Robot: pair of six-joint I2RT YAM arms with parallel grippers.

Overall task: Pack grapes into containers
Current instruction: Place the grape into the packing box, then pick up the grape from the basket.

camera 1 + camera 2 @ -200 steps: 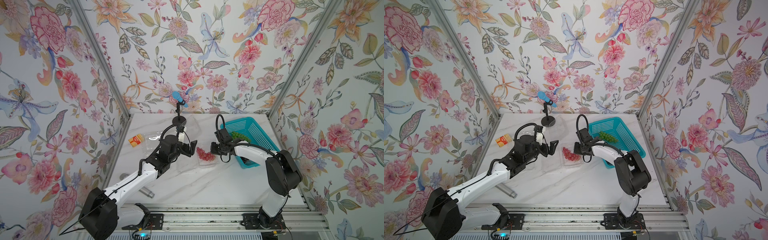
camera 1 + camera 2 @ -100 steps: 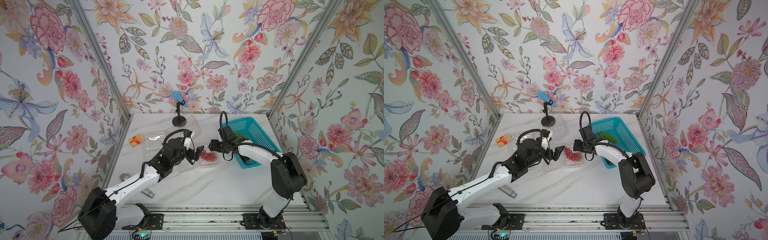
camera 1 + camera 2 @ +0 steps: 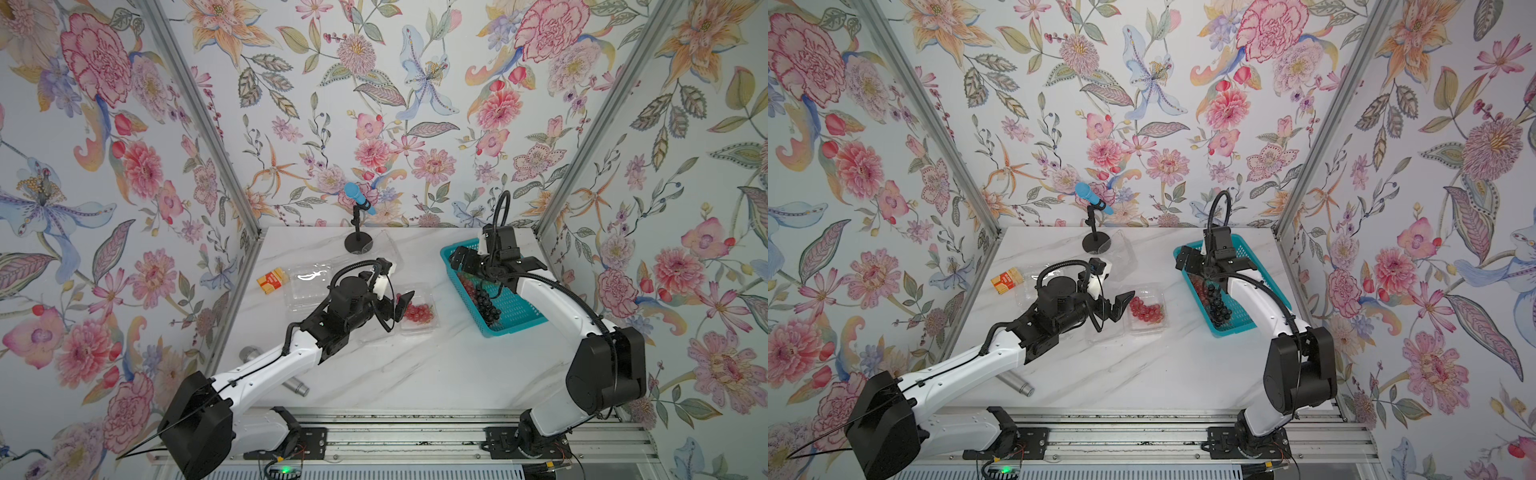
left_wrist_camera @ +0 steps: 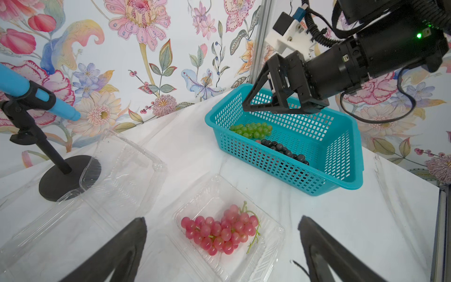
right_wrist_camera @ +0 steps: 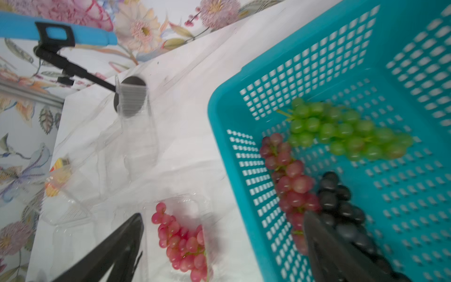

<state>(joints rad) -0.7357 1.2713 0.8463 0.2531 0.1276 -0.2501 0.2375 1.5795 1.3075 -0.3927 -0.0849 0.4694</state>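
Marble tabletop [image 3: 415,374], floral walls [image 3: 374,83] — my right arm [image 3: 552,299] hovered over the teal basket [image 5: 268,80], jaws spread and empty. Dark bunch [image 5: 339,195] lay just below them, long axis along the basket's length. Left arm [image 3: 266,365], jaws apart too, sat by the filled clamshell [image 4: 275,232] — right was farther from it.
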